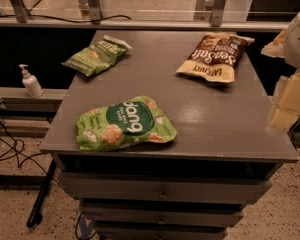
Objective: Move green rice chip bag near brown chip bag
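Cream gripper [288, 104] hangs just right of the table [215, 121].

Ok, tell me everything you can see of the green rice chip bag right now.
The green rice chip bag is bright green and glossy like plastic film. It has a dark green oval logo reading "dang" in white, upside down to the camera, and pictures of round pale chips. It looks sealed and puffy, and lies flat near the front left of the grey cabinet top, touching nothing else. The brown chip bag lies apart, at the far right. The pincer, a pale shape at the right edge of view, is clear of it.
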Robot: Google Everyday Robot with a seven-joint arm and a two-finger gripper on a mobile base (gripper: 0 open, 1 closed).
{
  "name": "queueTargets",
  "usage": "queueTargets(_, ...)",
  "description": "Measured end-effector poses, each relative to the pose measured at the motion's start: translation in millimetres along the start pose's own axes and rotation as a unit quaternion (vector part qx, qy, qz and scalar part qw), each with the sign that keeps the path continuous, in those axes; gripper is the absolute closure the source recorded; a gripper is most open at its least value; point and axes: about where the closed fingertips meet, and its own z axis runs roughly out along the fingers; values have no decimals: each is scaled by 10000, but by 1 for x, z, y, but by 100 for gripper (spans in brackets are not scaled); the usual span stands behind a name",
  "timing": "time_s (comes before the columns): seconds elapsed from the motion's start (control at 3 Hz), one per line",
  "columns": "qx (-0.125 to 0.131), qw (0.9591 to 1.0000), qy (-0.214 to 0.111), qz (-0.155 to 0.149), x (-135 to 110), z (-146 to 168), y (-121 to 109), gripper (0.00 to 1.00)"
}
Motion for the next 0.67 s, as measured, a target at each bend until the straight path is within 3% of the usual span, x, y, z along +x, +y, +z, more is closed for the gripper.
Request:
queueTargets(0.33, 34, 10000, -33, -3, -2, -1, 0, 0)
queueTargets(0.67, -96, 9994, -337, 54, -20, 13, 19, 0)
